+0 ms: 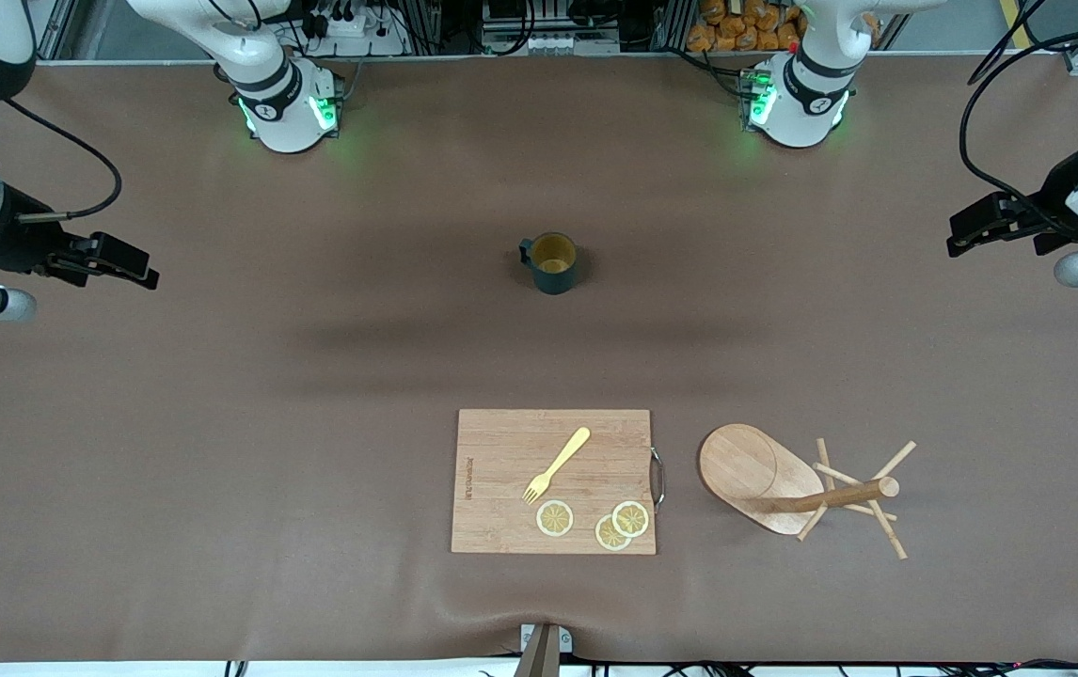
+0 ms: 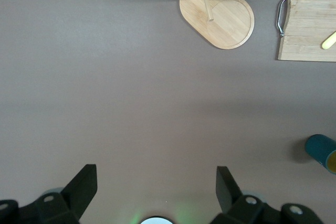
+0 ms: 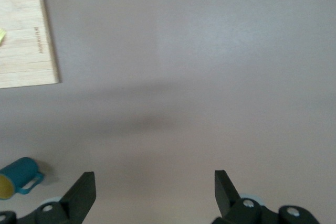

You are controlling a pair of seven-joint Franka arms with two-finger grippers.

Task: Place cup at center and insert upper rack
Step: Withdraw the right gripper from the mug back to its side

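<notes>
Cup [image 1: 553,263], dark teal with a ribbed wall and a yellowish-tan inside, stands upright a little above the middle of the front frame, alone on the brown desk [image 1: 219,423]. Its loop handle points toward the right arm's end of the desk.

Lower in that frame, nearer the camera, lies the wooden cutting board [image 1: 501,508] with a metal handle on the edge that faces the mug tree. On the board rest a yellow fork [image 1: 558,464] and three lemon slices [image 1: 555,518], two of them overlapping.

Just beside the board, toward the left arm's end, the mug tree [image 1: 755,470] stands upright, its oval base flat on the desk and its post and thin pegs rising above it.

At the frame's right edge the left gripper [image 1: 972,230] hangs over bare desk, fingers [image 2: 84,187] spread wide apart with nothing between them. At the frame's left edge the right gripper [image 1: 125,263] does the same, its fingers [image 3: 81,192] also wide apart and holding nothing. Both arms wait well apart from every object.
</notes>
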